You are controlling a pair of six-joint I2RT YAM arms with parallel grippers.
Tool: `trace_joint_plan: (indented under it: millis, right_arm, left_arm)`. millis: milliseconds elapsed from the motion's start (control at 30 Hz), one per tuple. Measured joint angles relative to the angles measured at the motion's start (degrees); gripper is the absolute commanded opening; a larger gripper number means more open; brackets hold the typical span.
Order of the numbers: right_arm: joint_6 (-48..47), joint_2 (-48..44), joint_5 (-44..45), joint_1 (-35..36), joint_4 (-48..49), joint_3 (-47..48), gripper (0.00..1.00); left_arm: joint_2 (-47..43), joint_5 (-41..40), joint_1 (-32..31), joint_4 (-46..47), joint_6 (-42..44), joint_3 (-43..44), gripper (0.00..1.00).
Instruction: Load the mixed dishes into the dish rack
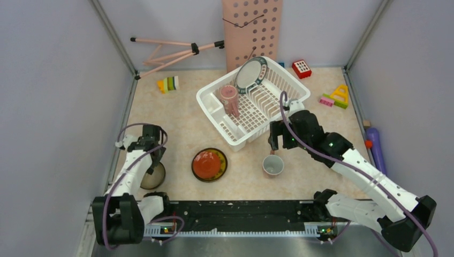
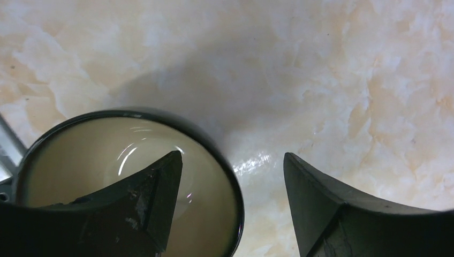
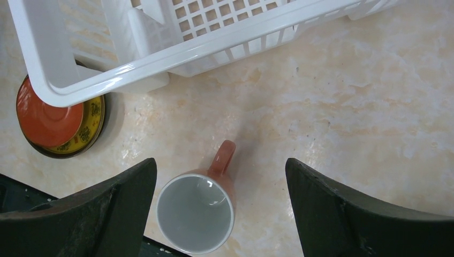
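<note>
The left claw [image 2: 231, 158] stands apart with nothing clamped, one finger inside a dark-rimmed bowl [image 2: 80, 155] and the other outside its rim over the surface [image 2: 348, 80]. The right claw [image 3: 220, 160] is wide apart and empty above a pink-handled cup [image 3: 195, 214]. Beyond it sits the white rack [image 3: 176, 53], which holds a teal-rimmed plate [image 1: 250, 73]. A red saucer [image 3: 48, 115] lies to its left.

A plate [image 1: 250, 73] and a cup [image 1: 230, 99] are standing in the dish rack [image 1: 257, 132], far across the table [image 1: 176, 123]. Before it, a saucer [image 1: 209, 163] is lying on a dish [image 3: 92, 123], with a mug [image 1: 273, 165] sitting to its right and a bowl [image 1: 156, 179] to its left.
</note>
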Motion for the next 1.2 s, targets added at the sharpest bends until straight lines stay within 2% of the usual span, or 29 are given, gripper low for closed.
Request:
trace_joint_plan:
  millis: [100, 133, 267, 367, 633, 700, 1000, 1200]
  right_arm:
    - [0.0, -0.2, 0.0, 0.0, 0.0, 0.0, 0.89]
    - [0.0, -0.3, 0.0, 0.0, 0.0, 0.0, 0.89]
    - [0.1, -0.9, -0.2, 0.0, 0.2, 0.0, 0.89]
    - [0.1, -1.1, -0.4, 0.0, 0.3, 0.0, 0.89]
    - [-0.3, -2.3, -1.3, 0.0, 1.7, -2.5, 0.89]
    - [-0.5, -2.3, -1.5, 0.0, 1.9, -2.7, 0.89]
    - [-4.3, -4.5, -8.2, 0.0, 6.8, -2.9, 0.87]
    - [-7.3, -5.1, -10.3, 0.0, 10.0, -2.4, 0.85]
  left_arm:
    - [3.1, 3.4, 2.6, 4.2, 0.5, -1.4, 0.64]
    - [3.9, 4.4, 3.2, 5.2, 0.6, -1.8, 0.57]
    - [6.9, 6.2, 5.1, 5.8, 1.5, -1.9, 0.01]
    - [6.9, 5.9, 5.4, 1.2, 3.5, 1.5, 0.00]
    - [2.7, 10.6, 7.3, 0.5, 6.4, 1.3, 0.00]
    - [0.7, 15.1, 7.5, 1.7, 7.1, 1.3, 0.00]
    - [-4.3, 47.8, 7.0, 10.5, 4.5, 4.5, 0.00]
    - [-12.3, 58.4, 7.0, 15.5, -1.2, 5.7, 0.00]
